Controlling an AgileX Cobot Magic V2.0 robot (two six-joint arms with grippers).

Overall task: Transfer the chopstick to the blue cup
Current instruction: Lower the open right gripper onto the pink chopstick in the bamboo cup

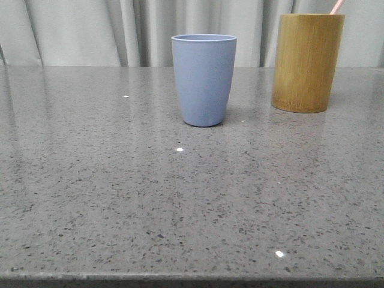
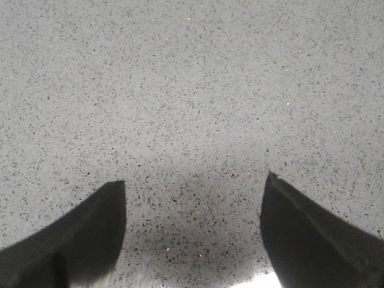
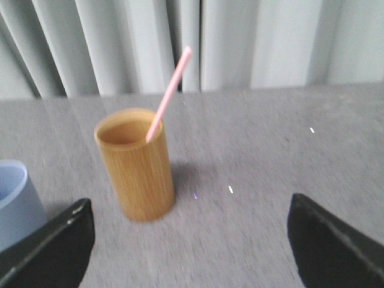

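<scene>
The blue cup (image 1: 204, 79) stands upright mid-table; its rim also shows at the edge of the right wrist view (image 3: 15, 201). A pale pink chopstick (image 3: 170, 93) leans in the bamboo cup (image 3: 137, 165); in the front view only its tip (image 1: 336, 6) shows above the bamboo cup (image 1: 307, 62) at the back right. My right gripper (image 3: 191, 222) is open and empty, some way short of the bamboo cup. My left gripper (image 2: 195, 204) is open and empty over bare tabletop. Neither gripper shows in the front view.
The grey speckled stone table (image 1: 180, 198) runs to a front edge at the bottom of the front view. A pale pleated curtain (image 1: 90, 30) hangs behind the table's far edge.
</scene>
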